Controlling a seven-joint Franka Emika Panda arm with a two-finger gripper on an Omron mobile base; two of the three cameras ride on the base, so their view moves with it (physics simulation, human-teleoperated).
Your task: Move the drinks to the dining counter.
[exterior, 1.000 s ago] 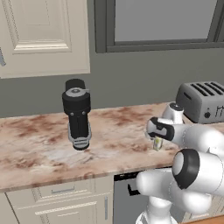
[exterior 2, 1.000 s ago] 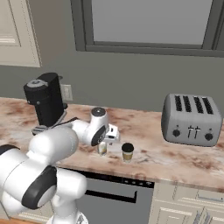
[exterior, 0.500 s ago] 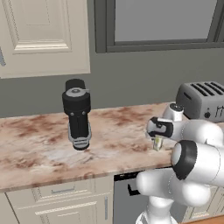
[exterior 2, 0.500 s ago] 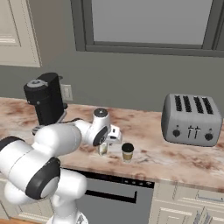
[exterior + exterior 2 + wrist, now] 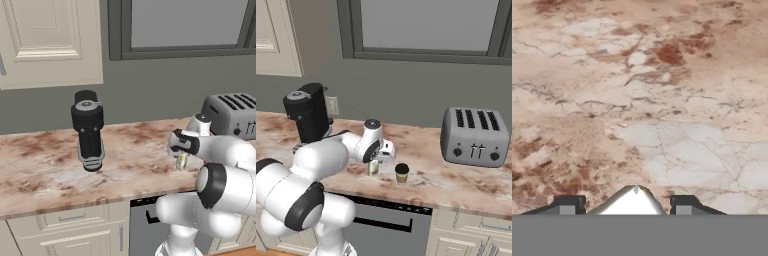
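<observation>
On worktop (image 5: 456, 185), tool (image 5: 374, 167) seemingly clamped around white carton (image 5: 373, 169), beside cup (image 5: 401, 174).

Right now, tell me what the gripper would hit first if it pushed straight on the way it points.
The small white carton already sits between the jaws of the gripper; beyond it, most likely the beige stone worktop with reddish-brown veins directly underneath.

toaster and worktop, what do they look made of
Toaster: looks like brushed grey metal, with an even dull sheen and dark slots and knobs. Worktop: looks like polished stone, beige with reddish-brown veins; laminate can't be ruled out.
</observation>
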